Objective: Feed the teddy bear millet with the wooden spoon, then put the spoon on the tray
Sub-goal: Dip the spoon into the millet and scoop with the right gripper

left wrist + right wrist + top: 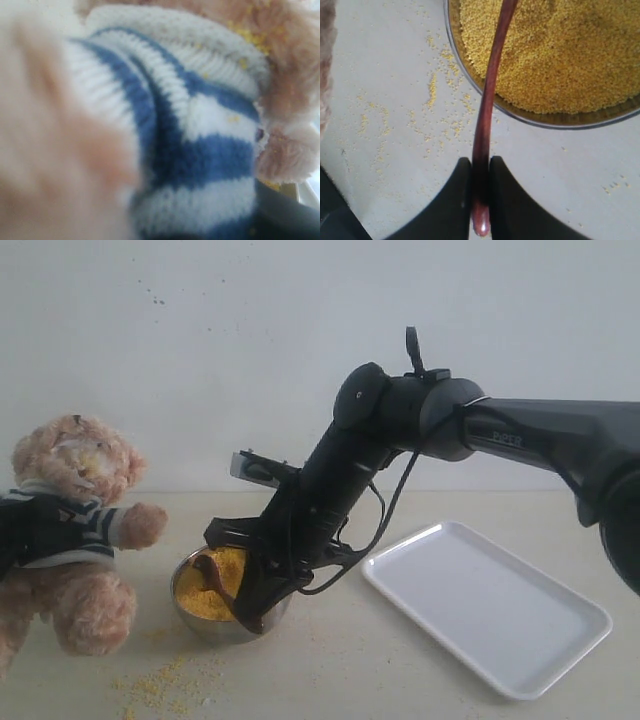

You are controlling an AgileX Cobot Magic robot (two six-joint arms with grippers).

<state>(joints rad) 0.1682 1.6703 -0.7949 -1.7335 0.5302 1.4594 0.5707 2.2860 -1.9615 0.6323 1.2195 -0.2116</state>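
The teddy bear (75, 530) stands upright at the far left, yellow grains stuck to its face. Its striped shirt (200, 150) fills the left wrist view; my left gripper is pressed into the plush there and holds the bear, its jaws hidden. My right gripper (247, 608) (480, 167) is shut on the end of the wooden spoon's handle (490, 100). The wooden spoon (212, 572) reaches into the mound of millet (222, 580) (560, 55) in the steel bowl (215, 628). The white tray (500, 620) lies bare at the right.
Loose millet grains (160, 685) (432, 90) are scattered on the table in front of the bowl and beside the bear. The right arm (400, 420) slants over the table between bowl and tray. A plain wall stands behind.
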